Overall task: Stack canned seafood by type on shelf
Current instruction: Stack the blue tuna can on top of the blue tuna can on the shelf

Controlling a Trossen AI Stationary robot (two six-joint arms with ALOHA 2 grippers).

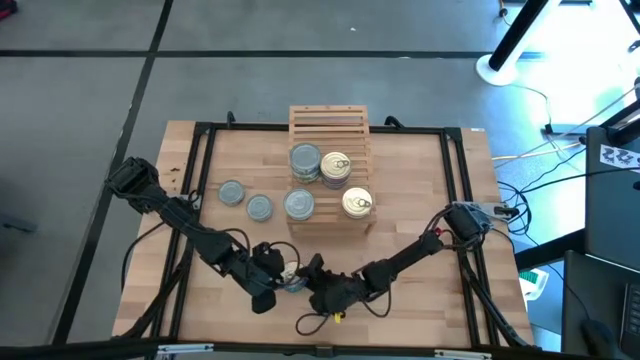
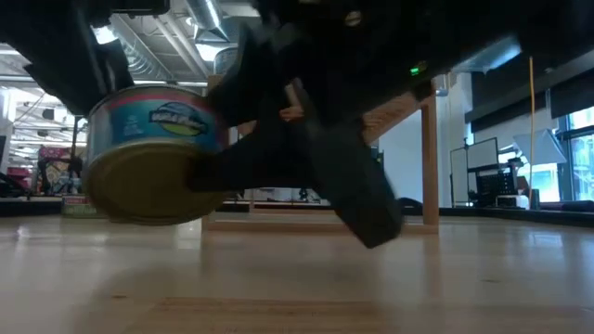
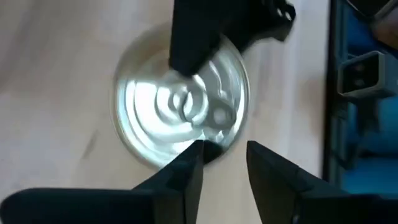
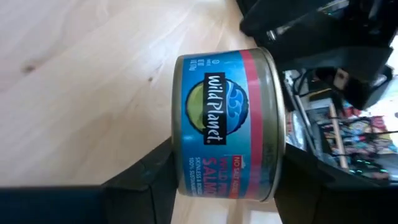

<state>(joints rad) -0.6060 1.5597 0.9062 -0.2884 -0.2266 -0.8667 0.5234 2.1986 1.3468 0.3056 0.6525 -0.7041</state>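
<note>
- on the shelf (image 1: 330,120) there are four tins: a grey-topped tin (image 1: 306,160) and a golden-topped tin (image 1: 335,167) side by side mid-shelf, with another grey-topped tin (image 1: 299,205) and another golden tin (image 1: 357,203) nearer the shelf's front edge. whether any of them sits on top of another cannot be told from above.
- two grey-topped tins (image 1: 245,200) lie on the desk (image 1: 420,200), just beside the shelf on its left-arm side, not yet shelved.
- the seventh tin, a blue-labelled can (image 4: 227,124), is well apart from the shelf, in front of it near the desk's front edge, between the two grippers.
- judged from this, the sorting is roughly half done: three tins remain off the shelf, and the grouping by type looks unfinished.
- the right gripper (image 4: 227,180) pinches the blue-labelled can across its ends, one finger on each flat face, and the can is roughly upright but tilted. in the low view it looks lifted just clear of the desk.
- the left gripper (image 3: 224,165) is next to the same can, facing its shiny ring-pull top. its fingers are partly spread with a clear gap between them and do not look clamped on the can, though one fingertip is right at the rim.
- this looks like a handover at the can, with the right gripper carrying it.
</note>
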